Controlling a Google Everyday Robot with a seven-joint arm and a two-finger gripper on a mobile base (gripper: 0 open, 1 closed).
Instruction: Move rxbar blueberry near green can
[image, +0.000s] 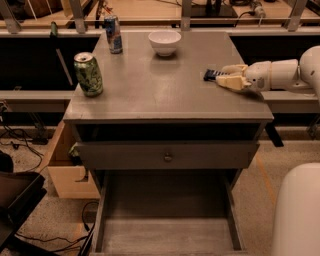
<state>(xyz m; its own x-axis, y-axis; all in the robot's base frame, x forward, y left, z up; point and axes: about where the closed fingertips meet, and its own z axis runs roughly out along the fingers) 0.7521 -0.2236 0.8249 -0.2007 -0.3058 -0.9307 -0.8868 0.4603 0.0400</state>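
The rxbar blueberry (210, 75), a dark navy bar, lies on the grey table's right side. Only its left end shows past the fingers. My gripper (223, 75) reaches in from the right at table height, and its pale fingers (231, 82) sit on either side of the bar, shut on it. The green can (88, 74), green and white mottled with a silver top, stands upright near the table's left edge, far from the bar.
A slim blue and silver can (114, 34) stands at the back left and a white bowl (164, 42) at the back middle. The grey table (150, 95) has a closed drawer and an open lower drawer. A cardboard box (70, 176) sits on the floor at left.
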